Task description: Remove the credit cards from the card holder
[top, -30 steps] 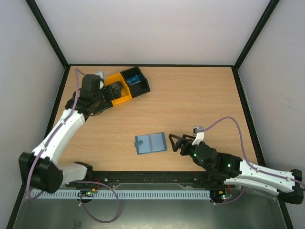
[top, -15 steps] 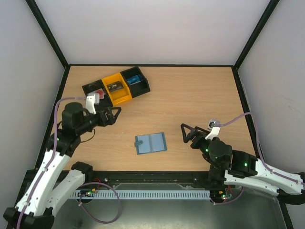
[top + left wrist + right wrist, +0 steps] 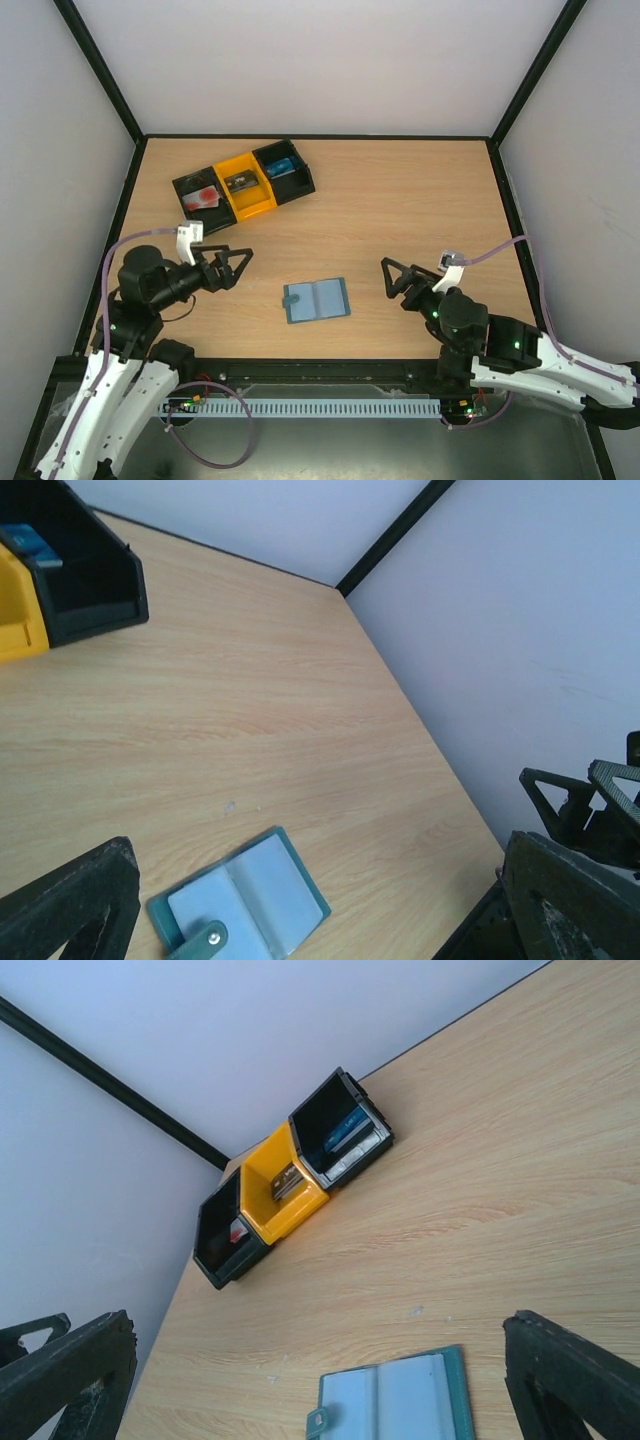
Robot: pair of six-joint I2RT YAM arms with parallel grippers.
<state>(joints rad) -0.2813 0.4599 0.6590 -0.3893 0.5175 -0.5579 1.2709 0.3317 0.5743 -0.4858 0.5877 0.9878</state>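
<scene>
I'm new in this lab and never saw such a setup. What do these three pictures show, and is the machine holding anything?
Two robot arms are bolted at the near edge of a wooden table, each ending in a two-finger gripper. One picture looks down from above and behind them; the other two come from a camera on each wrist, so the dark shapes in their lower corners are that arm's own fingers. An open blue-grey card holder lies on the table; farther back stands a black-and-orange tray with small items inside. The left gripper and right gripper are open, either side of the holder, holding nothing.
</scene>
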